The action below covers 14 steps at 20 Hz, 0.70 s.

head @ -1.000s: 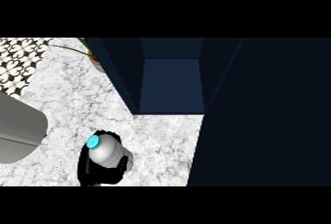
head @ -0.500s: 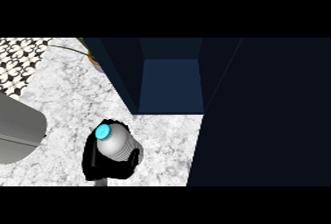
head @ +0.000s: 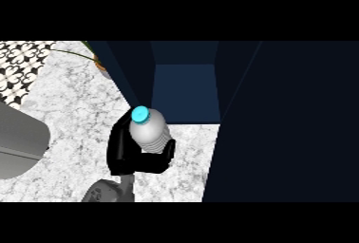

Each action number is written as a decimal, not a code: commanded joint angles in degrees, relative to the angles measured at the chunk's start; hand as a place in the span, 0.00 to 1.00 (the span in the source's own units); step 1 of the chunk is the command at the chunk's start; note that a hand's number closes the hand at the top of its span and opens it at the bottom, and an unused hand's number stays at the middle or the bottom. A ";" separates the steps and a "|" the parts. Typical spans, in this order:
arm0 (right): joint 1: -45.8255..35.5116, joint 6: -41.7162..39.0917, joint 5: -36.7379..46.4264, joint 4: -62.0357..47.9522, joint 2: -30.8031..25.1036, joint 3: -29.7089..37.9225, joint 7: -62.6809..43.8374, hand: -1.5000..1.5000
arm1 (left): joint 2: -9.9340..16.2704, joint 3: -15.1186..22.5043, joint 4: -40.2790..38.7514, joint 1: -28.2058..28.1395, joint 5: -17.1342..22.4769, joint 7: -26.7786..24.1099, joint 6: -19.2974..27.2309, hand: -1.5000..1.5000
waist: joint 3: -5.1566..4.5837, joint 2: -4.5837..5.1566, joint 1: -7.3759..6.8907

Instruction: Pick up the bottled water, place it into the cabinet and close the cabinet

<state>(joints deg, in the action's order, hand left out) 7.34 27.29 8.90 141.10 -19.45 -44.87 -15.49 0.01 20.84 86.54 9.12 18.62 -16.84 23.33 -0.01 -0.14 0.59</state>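
Note:
The bottled water (head: 148, 130) is a clear bottle with a cyan cap (head: 141, 113), roughly upright with the cap facing up. My left hand (head: 123, 151) is curled round its lower part from the left and below, holding it above the marbled counter (head: 70, 109). The bottle's cap is right at the lower front edge of the dark blue cabinet's opening (head: 184, 90), near its left wall. The cabinet door (head: 288, 123) stands open as a large dark panel filling the right side. My right hand does not show.
A large grey rounded object (head: 17, 142) sits at the left edge of the counter. A patterned black-and-white surface (head: 21, 66) lies at the top left, and a thin plant stem with an orange pot (head: 100, 64) shows beside the cabinet's left wall.
My left hand has carried the bottle up and to the right, from the middle of the counter to the cabinet's opening. More of the forearm now shows.

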 commanded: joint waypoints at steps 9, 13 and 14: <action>1.93 0.24 3.71 6.68 -1.48 -1.16 -1.38 0.00 | -0.01 -2.30 -13.73 21.23 -0.03 3.78 10.96 1.00 | 0.00 0.11 0.67; 2.02 0.01 2.56 9.26 -2.71 0.20 -3.83 0.00 | 0.00 -3.26 -17.88 25.15 -1.60 4.66 11.23 1.00 | -0.01 0.12 0.60; 1.86 1.90 6.21 3.55 0.57 -4.23 -1.44 0.00 | 0.00 -5.75 -18.46 26.90 -3.17 6.39 10.10 1.00 | -0.01 0.06 0.31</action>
<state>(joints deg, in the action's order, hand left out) 7.51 28.30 8.46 141.36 -19.76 -45.17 -15.20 0.10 17.60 72.81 30.52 16.91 -12.07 33.17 -0.02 -0.06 0.95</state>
